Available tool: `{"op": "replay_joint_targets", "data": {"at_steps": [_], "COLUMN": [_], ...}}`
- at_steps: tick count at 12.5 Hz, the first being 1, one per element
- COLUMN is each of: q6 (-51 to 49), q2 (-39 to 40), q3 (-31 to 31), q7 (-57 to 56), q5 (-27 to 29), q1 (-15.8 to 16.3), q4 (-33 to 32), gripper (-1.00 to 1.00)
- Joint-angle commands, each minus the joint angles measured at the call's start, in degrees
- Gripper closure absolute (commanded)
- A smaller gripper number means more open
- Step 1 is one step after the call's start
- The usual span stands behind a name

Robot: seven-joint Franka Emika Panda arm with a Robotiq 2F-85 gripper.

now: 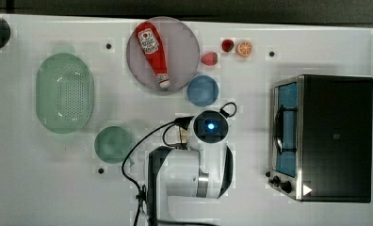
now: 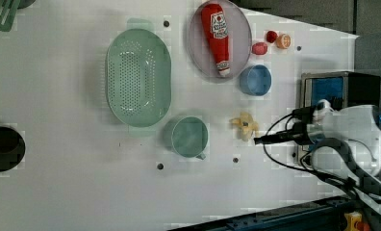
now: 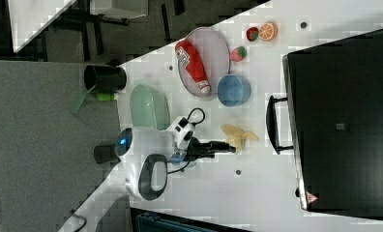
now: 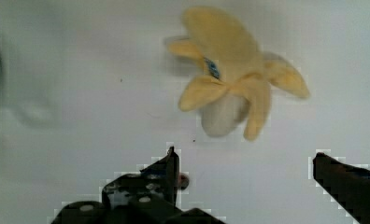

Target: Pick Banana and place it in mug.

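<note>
The banana (image 4: 230, 79), a pale yellow peeled toy with its skin flaps spread, lies flat on the white table (image 2: 58, 192). It shows in the left view (image 2: 244, 125) and the right view (image 3: 238, 136). My gripper (image 4: 246, 161) hovers just short of it, open, with nothing between its black fingers (image 4: 169, 168). In the left view the gripper (image 2: 259, 140) sits just beside the banana, on the side away from the mug. The teal-green mug (image 2: 189, 137) stands upright to the left view's left of the banana, next to the colander, and appears as a circle (image 1: 113, 144) from above.
A red ketchup bottle (image 1: 152, 52) lies on a grey plate (image 1: 182, 47), and a blue cup (image 1: 202, 90) stands near it. The green colander (image 1: 64, 92) is at the top view's left. Toy fruit (image 1: 235, 47) sits at the back, and a toaster oven (image 1: 330, 136) fills the top view's right.
</note>
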Motion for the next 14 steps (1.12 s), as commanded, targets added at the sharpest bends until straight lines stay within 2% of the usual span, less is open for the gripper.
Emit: {"op": "replay_joint_targets", "data": {"at_steps": [1, 5, 6, 9, 11, 14], "q6": [10.8, 20.8, 21.8, 21.9, 21.9, 21.8], "q2": [3.8, 10.9, 11.5, 11.9, 11.7, 10.8], "q3": [-0.1, 0.3, 0.2, 0.2, 0.0, -0.6], "q7": [-13.4, -13.4, -13.4, -13.4, -13.4, -13.3], "q5": [-0.7, -0.7, -0.7, -0.7, -0.7, -0.6], "q1": [0.6, 0.6, 0.6, 0.6, 0.5, 0.5], "q4": [1.2, 1.2, 1.2, 0.7, 0.7, 0.7], "gripper": [-1.0, -1.0, -0.93, -0.15, 0.3, 0.36]}}
